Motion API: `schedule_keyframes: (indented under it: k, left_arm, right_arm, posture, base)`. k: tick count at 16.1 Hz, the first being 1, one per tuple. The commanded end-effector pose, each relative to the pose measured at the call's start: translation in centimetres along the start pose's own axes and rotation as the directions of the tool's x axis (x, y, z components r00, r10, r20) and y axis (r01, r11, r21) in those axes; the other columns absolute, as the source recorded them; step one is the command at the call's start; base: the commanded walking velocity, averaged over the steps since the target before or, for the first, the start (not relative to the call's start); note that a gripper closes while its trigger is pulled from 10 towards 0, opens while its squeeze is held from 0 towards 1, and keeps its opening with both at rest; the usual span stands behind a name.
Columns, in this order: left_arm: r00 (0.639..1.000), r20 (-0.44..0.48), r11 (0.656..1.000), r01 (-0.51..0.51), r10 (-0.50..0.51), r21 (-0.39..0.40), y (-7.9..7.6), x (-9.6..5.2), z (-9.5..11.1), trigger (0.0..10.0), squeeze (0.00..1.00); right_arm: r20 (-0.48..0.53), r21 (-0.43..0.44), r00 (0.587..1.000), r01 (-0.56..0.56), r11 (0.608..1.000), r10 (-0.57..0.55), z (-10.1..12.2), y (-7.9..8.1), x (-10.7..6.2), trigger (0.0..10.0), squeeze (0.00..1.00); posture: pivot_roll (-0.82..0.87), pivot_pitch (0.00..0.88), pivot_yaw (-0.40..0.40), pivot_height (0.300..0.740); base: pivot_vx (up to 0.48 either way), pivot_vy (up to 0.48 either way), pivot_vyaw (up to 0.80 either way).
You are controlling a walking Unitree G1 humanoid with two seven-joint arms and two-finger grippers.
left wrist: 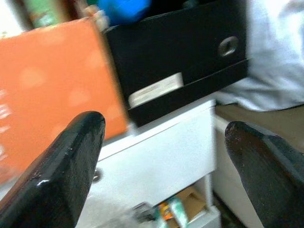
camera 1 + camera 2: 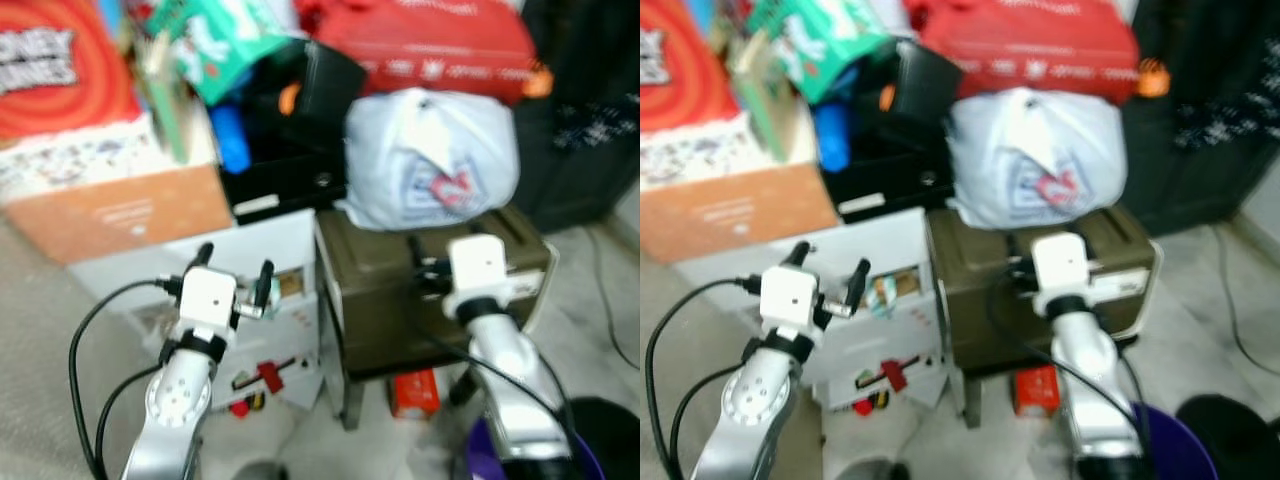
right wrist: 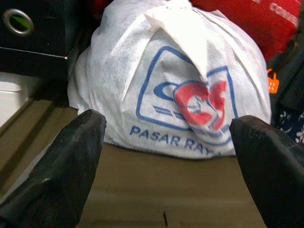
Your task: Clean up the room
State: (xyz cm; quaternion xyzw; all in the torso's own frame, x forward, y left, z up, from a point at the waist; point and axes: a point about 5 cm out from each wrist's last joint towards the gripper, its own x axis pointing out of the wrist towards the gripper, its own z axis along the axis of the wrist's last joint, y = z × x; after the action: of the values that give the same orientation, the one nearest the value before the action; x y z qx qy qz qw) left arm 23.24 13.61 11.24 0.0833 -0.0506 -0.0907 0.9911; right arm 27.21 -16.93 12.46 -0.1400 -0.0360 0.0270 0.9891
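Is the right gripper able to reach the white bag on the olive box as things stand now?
Probably yes. The right gripper is open and faces the white bag directly, with only the bare top of the olive box between them and nothing in the way.

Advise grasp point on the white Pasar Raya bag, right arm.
Pinch the gathered peak at the top of the white bag, coming from the front and above: fabric bunches there, the body bulges wide. Right end effector is open, facing it across the olive box.

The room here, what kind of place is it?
Probably a cluttered storage corner of a home: a tied white shopping bag sits on an olive box, with stacked cardboard boxes and a red bag piled behind.
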Motion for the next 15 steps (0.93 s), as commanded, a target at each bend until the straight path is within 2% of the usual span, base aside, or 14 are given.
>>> schedule_keyframes:
  k: [1,5,8,15]
  left_arm:
    - [1.000,-0.014,1.000,-0.021,0.021,0.016,0.73,-0.14,-0.18,10.0,0.00]
    - [1.000,-0.006,1.000,-0.020,0.020,0.014,0.53,0.34,0.17,10.0,0.00]
    - [1.000,-0.008,1.000,-0.017,0.017,0.006,0.42,0.39,0.18,10.0,0.00]
    - [1.000,-0.008,1.000,-0.013,0.013,-0.001,0.38,0.61,0.23,10.0,0.00]
  right_arm:
    - [0.011,0.021,1.000,-0.022,1.000,0.022,0.37,0.89,0.15,10.0,0.00]
    - [0.015,0.025,0.999,-0.029,0.999,0.029,0.51,1.11,0.47,10.0,0.00]
    - [0.015,0.025,1.000,-0.026,0.999,0.026,0.51,1.02,0.48,10.0,0.00]
    - [0.016,0.032,0.999,-0.028,0.999,0.027,0.56,1.12,0.64,10.0,0.00]
  posture:
    - [-0.07,0.008,0.013,0.740]
    - [-0.07,0.003,0.012,0.740]
    - [-0.07,0.003,0.012,0.740]
    - [-0.07,0.000,0.013,0.740]
  base:
    - [0.000,0.000,0.80]
    - [0.000,0.000,0.80]
    - [0.000,0.000,0.40]
    - [0.000,-0.444,0.00]
